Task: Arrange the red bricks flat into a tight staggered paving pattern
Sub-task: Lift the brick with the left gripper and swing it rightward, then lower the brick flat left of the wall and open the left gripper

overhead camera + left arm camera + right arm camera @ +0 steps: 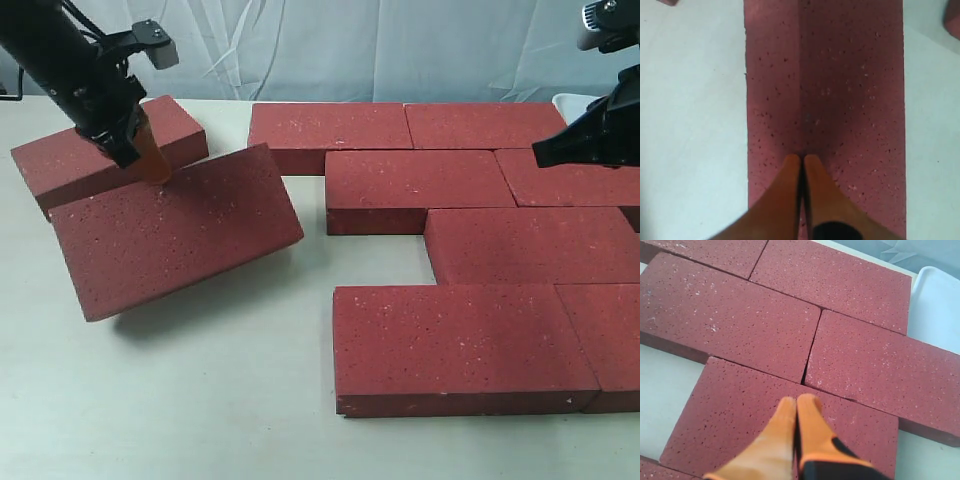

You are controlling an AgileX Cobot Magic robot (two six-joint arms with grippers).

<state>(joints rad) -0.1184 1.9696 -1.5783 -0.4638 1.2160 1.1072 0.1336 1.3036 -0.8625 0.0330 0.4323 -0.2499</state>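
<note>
Left gripper (150, 165) pinched closed on a loose red brick, holding it off the table; right gripper (797, 402) closed, empty, above paved bricks (470, 240).

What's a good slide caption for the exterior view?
Shut left gripper holding a loose red brick off the table, left of the staggered paving.

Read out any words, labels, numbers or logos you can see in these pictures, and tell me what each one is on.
There is no readable text in any view. The red bricks show only pale speckles, the table carries no print, and the wrist camera on the left arm shows no marking that can be made out.
</note>
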